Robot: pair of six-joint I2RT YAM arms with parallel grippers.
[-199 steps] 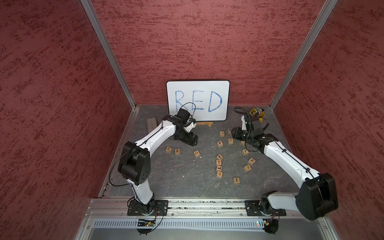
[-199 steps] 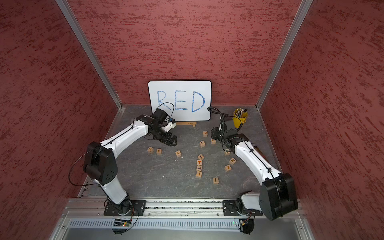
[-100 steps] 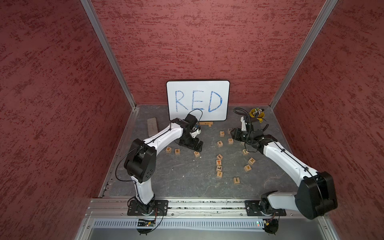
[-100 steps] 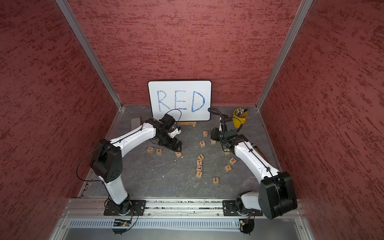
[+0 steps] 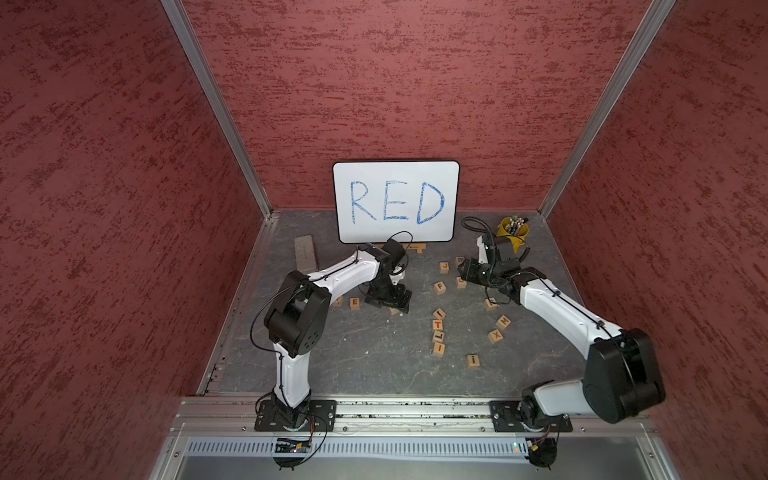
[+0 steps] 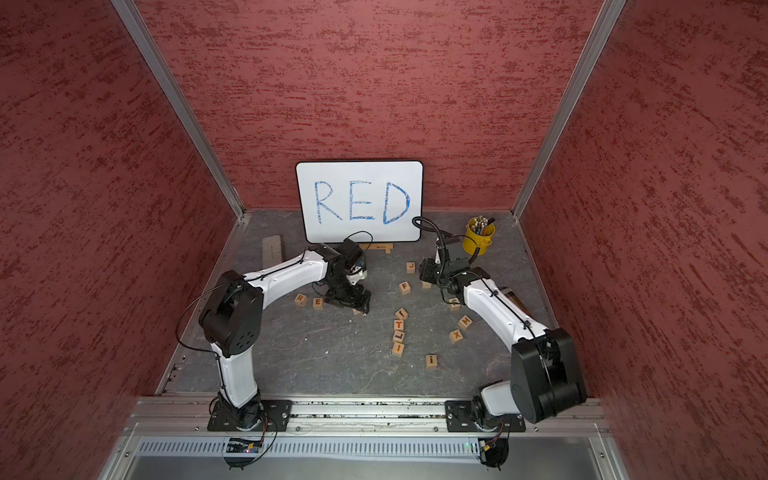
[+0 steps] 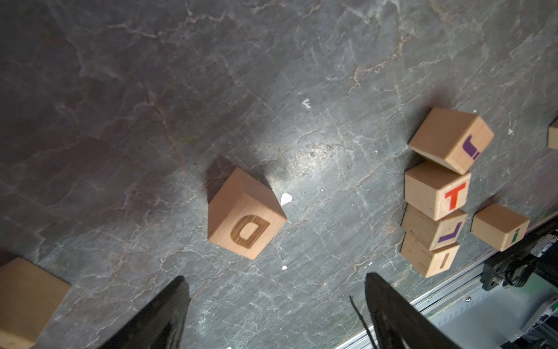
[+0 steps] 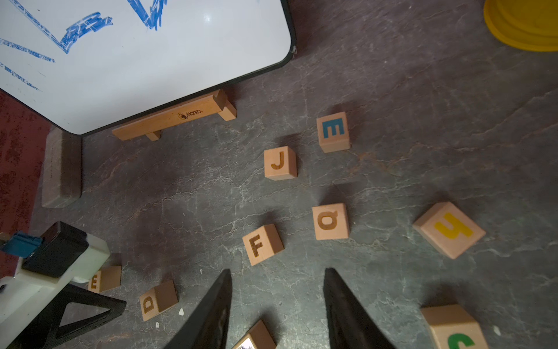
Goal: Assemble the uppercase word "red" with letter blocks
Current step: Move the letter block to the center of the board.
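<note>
The D block [image 7: 246,217] lies on the grey floor just ahead of my left gripper [image 7: 276,279], which is open and holds nothing. In both top views that gripper [image 5: 390,300] hangs over the D block [image 6: 357,311], hiding most of it. To its left sit the E block [image 6: 318,303] and the R block [image 6: 300,299], side by side. The right wrist view also shows the D block [image 8: 157,299] and E block [image 8: 104,279]. My right gripper [image 8: 277,272] is open over bare floor near the F block [image 8: 262,244].
The whiteboard [image 5: 395,201] with blue RED stands at the back on a wooden stand [image 8: 175,116]. Other cubes lie scattered: J [image 8: 280,163], a blue E [image 8: 333,131], a column with T [image 7: 436,190], M [image 5: 503,321], X [image 5: 495,335]. A yellow cup [image 5: 513,232] stands back right.
My left arm has swung from the whiteboard's foot forward and right, down over the D block, with its jaws slightly narrower. The right arm has barely moved.
</note>
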